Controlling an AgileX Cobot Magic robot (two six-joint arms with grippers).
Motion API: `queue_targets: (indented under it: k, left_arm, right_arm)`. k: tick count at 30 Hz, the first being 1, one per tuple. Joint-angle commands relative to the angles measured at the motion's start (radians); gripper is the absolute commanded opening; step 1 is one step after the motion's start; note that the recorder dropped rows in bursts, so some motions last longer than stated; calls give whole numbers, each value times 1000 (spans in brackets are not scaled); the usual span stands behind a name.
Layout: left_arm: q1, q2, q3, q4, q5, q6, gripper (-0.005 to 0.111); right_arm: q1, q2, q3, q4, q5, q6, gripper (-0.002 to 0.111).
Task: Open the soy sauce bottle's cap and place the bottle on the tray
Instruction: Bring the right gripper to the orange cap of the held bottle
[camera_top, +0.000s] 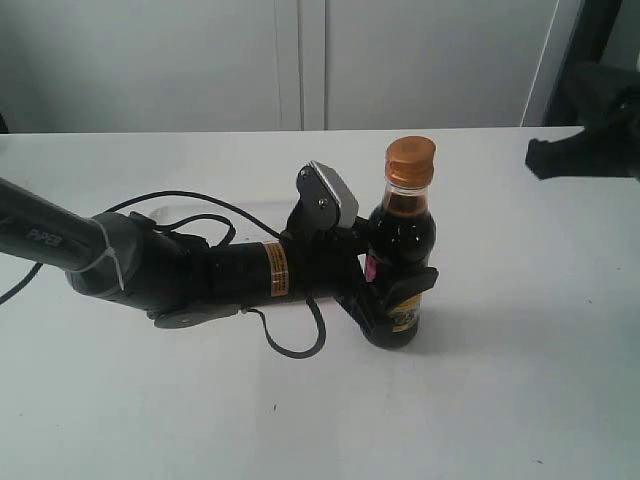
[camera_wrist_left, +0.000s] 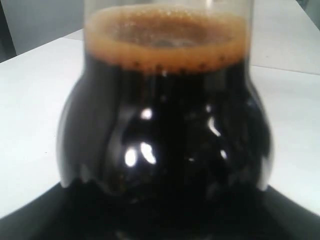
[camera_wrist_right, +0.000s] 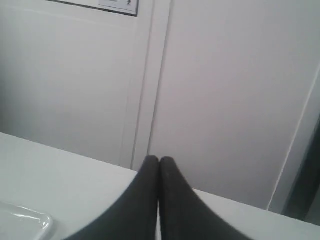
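Note:
The soy sauce bottle (camera_top: 405, 225) stands upright on the white table, its dark liquid filling the left wrist view (camera_wrist_left: 165, 140) with a foamy brown line near the neck. Its orange-gold cap (camera_top: 411, 160) sits on top. My left gripper (camera_top: 400, 300) reaches in low from the left and is shut on the bottle's lower body, one black finger (camera_top: 412, 284) crossing the label. My right gripper (camera_top: 533, 157) hovers at the far right, well away from the bottle, its fingertips (camera_wrist_right: 152, 167) pressed together on nothing. Only a rounded corner of the white tray (camera_wrist_right: 30, 220) shows, in the right wrist view.
The left arm (camera_top: 150, 265) and its looping black cable (camera_top: 300, 345) lie across the table's left half. A pale wall with panel seams (camera_top: 300, 60) runs behind the table's far edge. A dark frame (camera_top: 600, 60) stands at the back right.

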Motion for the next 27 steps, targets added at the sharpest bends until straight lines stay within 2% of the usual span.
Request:
queue_targets:
  k: [1,8,12,16,27]
  left_arm:
    - [-3,10,11,37,89,2,0]
    - [-3,10,11,37,89,2,0]
    - [-3,10,11,37,89,2,0]
    - [-3,10,11,37,89,2,0]
    - [-3,10,11,37,89,-2,0]
  right_arm:
    - [45,37,45,59,-104,-136,0]
    - [159,117,57,255,-114,-436,0]
    - [237,152,57,304,-101,-652,0]
    - [306,174,51,446,-101,-823,0]
    - [403,208,-5,572,-14,-978,0]
